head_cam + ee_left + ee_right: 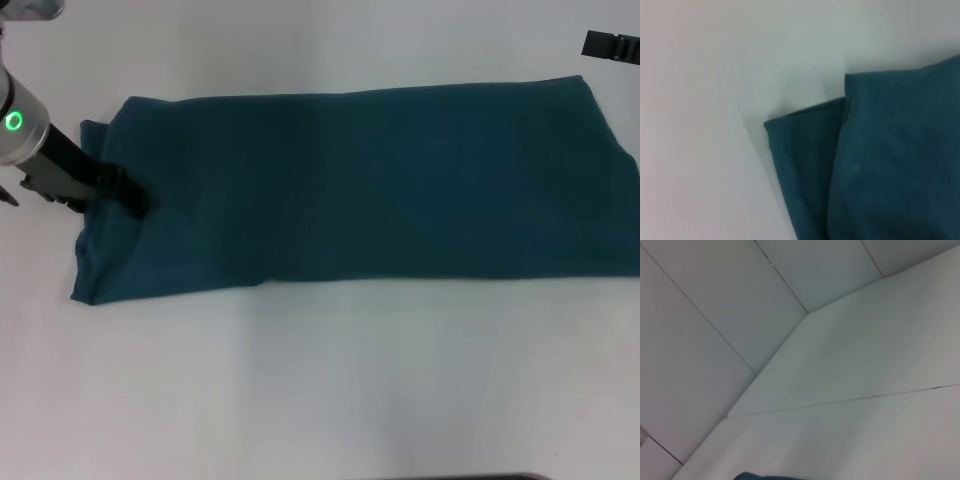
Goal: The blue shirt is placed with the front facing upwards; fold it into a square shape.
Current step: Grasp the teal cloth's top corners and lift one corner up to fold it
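We see the blue shirt (360,185) run off head view's right edge, so its far end is cut. Left gripper (135,198) sits on shirt's left end; fingertips too dark to read, can't tell if parted. Right gripper (610,45): only a black sliver at the edge. Right wrist view catches just a scrap of shirt at frame edge.

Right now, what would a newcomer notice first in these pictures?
The blue shirt, folded into a long band with no lettering showing, lies across the white table. The left gripper rests on the shirt's left end. The right gripper only peeks in at the far right, off the shirt.
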You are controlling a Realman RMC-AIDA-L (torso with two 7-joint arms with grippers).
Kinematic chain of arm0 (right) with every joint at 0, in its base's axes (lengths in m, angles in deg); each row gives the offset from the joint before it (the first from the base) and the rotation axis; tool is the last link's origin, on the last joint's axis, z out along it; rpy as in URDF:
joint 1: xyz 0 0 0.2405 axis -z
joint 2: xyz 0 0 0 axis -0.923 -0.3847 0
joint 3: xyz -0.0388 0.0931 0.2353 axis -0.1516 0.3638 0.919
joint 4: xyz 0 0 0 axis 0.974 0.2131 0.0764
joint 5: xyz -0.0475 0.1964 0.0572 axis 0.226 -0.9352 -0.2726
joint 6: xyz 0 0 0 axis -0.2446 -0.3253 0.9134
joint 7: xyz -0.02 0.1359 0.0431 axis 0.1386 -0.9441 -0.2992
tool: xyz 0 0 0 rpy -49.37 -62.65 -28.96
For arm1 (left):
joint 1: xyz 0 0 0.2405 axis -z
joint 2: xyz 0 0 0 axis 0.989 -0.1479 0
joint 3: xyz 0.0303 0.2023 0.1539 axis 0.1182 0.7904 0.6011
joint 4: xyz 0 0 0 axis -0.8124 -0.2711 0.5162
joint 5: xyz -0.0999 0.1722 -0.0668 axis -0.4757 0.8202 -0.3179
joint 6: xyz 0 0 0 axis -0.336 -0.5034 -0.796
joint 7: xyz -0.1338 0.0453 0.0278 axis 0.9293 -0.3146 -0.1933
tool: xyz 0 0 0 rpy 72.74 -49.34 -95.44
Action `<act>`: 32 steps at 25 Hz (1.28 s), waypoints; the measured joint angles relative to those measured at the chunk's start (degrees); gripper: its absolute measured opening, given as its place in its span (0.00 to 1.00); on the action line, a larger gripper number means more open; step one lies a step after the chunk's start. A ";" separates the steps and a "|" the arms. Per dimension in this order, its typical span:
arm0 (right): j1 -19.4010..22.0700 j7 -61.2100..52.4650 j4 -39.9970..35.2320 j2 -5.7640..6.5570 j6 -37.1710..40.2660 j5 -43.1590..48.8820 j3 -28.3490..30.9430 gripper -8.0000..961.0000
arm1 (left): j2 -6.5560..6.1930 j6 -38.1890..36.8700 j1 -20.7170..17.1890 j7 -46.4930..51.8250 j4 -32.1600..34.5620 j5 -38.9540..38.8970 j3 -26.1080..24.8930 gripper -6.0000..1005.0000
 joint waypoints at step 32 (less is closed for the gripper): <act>0.09 0.06 0.00 0.17 0.10 0.00 0.00 0.70 | -1.23 -1.31 1.76 0.74 2.07 0.01 -2.84 0.76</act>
